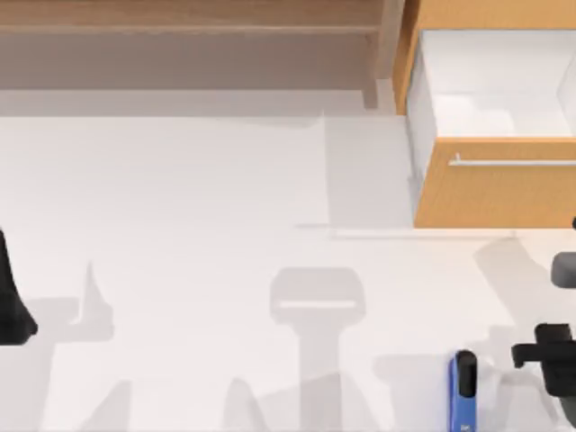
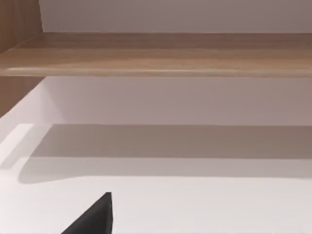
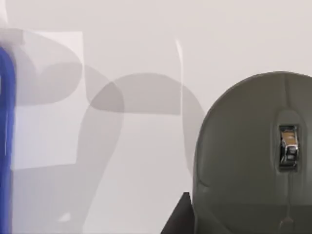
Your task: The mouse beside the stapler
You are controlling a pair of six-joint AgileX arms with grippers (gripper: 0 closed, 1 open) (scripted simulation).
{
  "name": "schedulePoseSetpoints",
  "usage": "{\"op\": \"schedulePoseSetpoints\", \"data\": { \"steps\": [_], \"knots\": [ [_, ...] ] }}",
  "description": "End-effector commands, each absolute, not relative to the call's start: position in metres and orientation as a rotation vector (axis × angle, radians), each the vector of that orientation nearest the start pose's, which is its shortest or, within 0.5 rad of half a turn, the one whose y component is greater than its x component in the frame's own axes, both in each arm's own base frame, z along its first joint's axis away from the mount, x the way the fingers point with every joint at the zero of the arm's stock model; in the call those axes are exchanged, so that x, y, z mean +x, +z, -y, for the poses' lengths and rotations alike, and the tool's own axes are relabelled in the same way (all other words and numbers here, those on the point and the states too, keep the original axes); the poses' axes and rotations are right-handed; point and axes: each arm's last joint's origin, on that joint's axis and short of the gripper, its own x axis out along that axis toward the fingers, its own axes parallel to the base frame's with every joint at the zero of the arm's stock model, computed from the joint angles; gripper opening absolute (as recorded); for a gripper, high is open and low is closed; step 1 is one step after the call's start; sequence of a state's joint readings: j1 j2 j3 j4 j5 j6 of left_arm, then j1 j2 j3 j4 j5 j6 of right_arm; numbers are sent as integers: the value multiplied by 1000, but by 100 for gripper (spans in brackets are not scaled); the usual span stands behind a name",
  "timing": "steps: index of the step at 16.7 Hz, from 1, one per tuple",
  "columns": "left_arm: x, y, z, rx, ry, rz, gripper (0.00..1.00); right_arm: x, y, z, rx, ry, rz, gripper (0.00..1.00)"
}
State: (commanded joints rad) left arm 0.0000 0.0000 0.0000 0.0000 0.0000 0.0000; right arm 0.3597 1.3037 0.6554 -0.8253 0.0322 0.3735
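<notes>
— So, which step was in hand?

— Moving the mouse over, by my reading. The right gripper (image 1: 533, 353) sat at the table's (image 1: 225, 198) right edge, near the stapler (image 1: 463, 392) but apart from it. In the right wrist view the mouse (image 3: 258, 161) lay close under the camera, scroll wheel up, with the stapler's blue bar off at the far border and bare table between them.

— Was it gripping the mouse?

— I could not tell whether that gripper was closed on the mouse, open around it or merely above it. The same went for the left arm (image 1: 13, 297), parked at the table's left edge: its state was not readable either.

— What did the next move call for?

— If the mouse was held, a short carry toward the stapler and a gentle set-down just beside it, without nudging the bar. If not, a firm hold on the dome's sides first. It looked rounded and smooth, so I judged a slip possible.

— And the count?

— One mouse, one stapler, two arms. One drawer (image 1: 495, 90) stood open at the back right.
</notes>
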Motion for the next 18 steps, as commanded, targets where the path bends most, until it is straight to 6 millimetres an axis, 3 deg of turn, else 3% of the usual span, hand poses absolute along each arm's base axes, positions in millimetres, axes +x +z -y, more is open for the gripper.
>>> {"op": "schedulePoseSetpoints", "data": {
  "steps": [18],
  "knots": [
    [106,160,1,0,0,0,100,193,162,-72,42,18,-1382,0]
  ]
}}
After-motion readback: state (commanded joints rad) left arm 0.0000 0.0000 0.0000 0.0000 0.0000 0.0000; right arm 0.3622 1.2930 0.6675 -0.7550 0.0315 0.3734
